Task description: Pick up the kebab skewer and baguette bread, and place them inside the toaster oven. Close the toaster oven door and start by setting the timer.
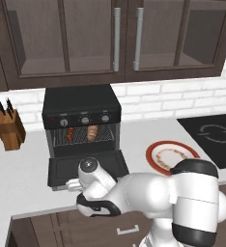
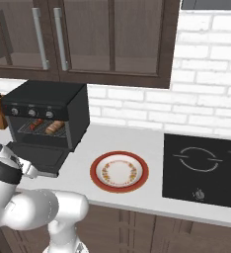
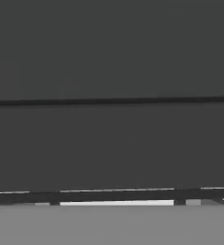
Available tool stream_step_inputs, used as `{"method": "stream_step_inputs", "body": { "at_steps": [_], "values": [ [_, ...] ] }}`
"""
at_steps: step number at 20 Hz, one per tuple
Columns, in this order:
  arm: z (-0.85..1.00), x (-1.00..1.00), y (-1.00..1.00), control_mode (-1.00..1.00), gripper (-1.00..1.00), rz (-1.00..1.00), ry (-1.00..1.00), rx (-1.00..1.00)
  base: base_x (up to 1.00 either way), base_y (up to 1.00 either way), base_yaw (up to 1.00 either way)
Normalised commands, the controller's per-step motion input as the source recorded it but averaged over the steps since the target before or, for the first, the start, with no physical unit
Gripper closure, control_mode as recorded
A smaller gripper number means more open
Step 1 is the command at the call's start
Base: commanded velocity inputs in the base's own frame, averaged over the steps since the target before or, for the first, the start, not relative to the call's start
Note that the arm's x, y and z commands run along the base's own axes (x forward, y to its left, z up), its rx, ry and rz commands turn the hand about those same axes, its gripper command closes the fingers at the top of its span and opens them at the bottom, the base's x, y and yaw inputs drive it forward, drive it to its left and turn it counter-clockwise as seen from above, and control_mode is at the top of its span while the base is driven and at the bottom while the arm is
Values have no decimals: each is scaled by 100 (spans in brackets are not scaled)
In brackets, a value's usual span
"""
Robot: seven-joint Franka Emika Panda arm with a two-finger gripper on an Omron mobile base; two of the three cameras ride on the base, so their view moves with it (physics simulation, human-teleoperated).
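The boxy black toaster oven (image 1: pixel 81 108) with three round knobs stands on the pale grey tabletop (image 1: pixel 23 169), against the white brick wall (image 1: pixel 158 99). Its black drop-down toaster oven door (image 1: pixel 69 169) with a dark glass pane lies open and flat, hinged at the lower edge. On the wire rack (image 1: pixel 81 136) inside, the thin kebab skewer (image 1: pixel 70 133) of dark red and brown chunks lies to the left; the oblong golden-brown baguette bread (image 1: pixel 92 132) lies just beside it to the right. From the right base view both also appear on the rack, skewer (image 2: pixel 35 124) left of bread (image 2: pixel 55 127).

The white arm reaches low in front of the open door, its wrist (image 1: pixel 88 166) over the door's front edge. The claw itself is hidden behind the arm; whether its fingers stand apart or together cannot be told. The hand view faces a dark flat surface crossed by a thin black line.

A round red-rimmed plate (image 1: pixel 158 155) rests on the tabletop right of the oven. A wooden knife block (image 1: pixel 8 129) stands to the left, and a black cooktop (image 1: pixel 214 137) lies to the far right. Dark brown glass-fronted cabinets (image 1: pixel 86 38) hang above.
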Motion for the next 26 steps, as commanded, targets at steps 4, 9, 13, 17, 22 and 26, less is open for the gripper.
{"method": "stream_step_inputs", "body": {
  "at_steps": [4,9,13,17,22,26],
  "values": [
    [0,52,-13,-100,-100,0,-5,0,0,0,0],
    [0,53,-21,-100,-100,0,-1,0,0,0,0],
    [0,46,-20,-100,-100,0,-12,0,0,0,0],
    [2,52,-29,-100,-100,0,-17,0,0,0,0],
    [27,69,-37,-100,-100,0,-14,0,0,0,0],
    [57,69,-44,-100,-100,0,-9,0,0,0,0]
  ]
}}
